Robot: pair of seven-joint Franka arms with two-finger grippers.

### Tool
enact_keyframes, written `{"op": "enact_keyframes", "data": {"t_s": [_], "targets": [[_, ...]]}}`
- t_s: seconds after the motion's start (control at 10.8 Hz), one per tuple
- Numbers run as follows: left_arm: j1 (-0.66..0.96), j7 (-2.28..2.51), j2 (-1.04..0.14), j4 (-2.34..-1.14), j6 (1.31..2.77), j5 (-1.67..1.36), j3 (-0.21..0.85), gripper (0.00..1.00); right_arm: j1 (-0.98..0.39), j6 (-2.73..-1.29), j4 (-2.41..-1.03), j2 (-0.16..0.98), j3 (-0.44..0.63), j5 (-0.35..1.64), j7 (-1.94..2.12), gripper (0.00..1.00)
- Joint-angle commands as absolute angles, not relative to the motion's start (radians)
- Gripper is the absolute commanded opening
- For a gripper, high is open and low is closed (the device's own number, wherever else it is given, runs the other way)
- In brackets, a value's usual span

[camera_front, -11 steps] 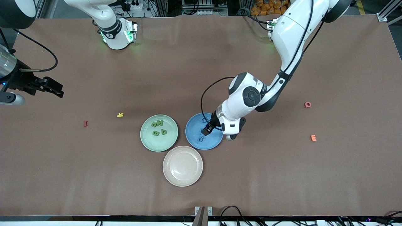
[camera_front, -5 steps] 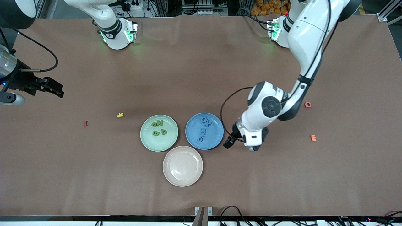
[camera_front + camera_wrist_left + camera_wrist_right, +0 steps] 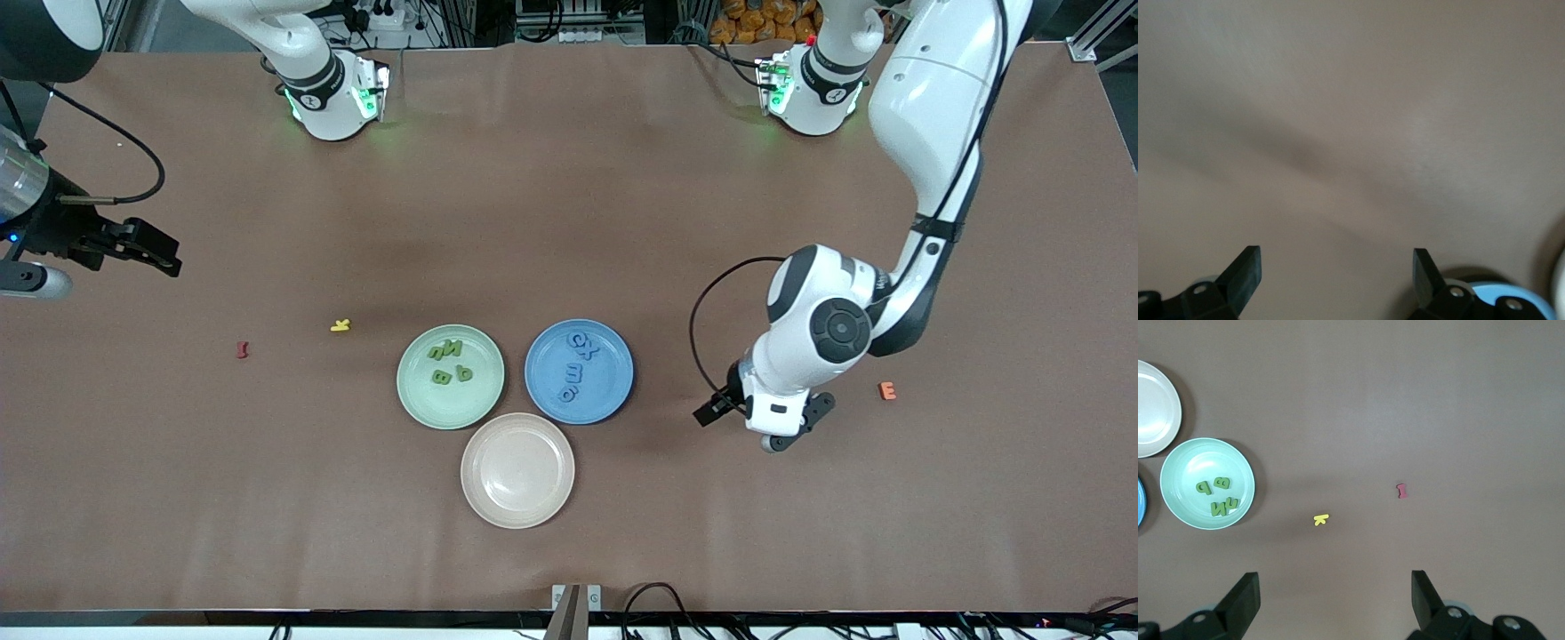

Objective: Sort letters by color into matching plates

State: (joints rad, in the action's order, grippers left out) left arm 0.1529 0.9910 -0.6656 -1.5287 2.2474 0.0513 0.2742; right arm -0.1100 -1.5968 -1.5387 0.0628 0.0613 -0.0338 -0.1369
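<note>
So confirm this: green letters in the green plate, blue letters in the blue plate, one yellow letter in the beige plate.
Not quite. The beige plate holds nothing; the front view shows the yellow letter on the table, toward the right arm's end. Green letters in the green plate and blue letters in the blue plate are right.

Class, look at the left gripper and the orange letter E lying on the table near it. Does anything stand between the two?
Nothing visible does. The left gripper, open and empty, hangs over bare table between the blue plate and the orange letter E. Only the left arm's own wrist lies toward the E; no letter or plate sits in that stretch.
</note>
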Motion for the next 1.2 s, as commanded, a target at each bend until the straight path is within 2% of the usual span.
{"op": "enact_keyframes", "data": {"t_s": [0.0, 0.46, 0.92, 1.11], "targets": [[0.140, 0.670, -0.540, -1.585, 2.114, 0.083, 0.200, 1.00, -0.114, -1.603, -1.539, 0.061, 0.063, -0.032, -0.138, 1.00], [0.014, 0.410, -0.333, -1.657, 2.060, 0.081, 0.189, 1.00, -0.112, -1.603, -1.539, 0.061, 0.063, -0.031, -0.138, 1.00], [-0.020, 0.181, -0.105, -1.643, 1.870, 0.068, 0.146, 1.00, -0.110, -1.603, -1.539, 0.061, 0.063, -0.031, -0.138, 1.00], [-0.018, 0.140, -0.037, -1.628, 1.752, 0.049, 0.146, 1.00, -0.110, -1.603, -1.539, 0.061, 0.063, -0.031, -0.138, 1.00]]}}
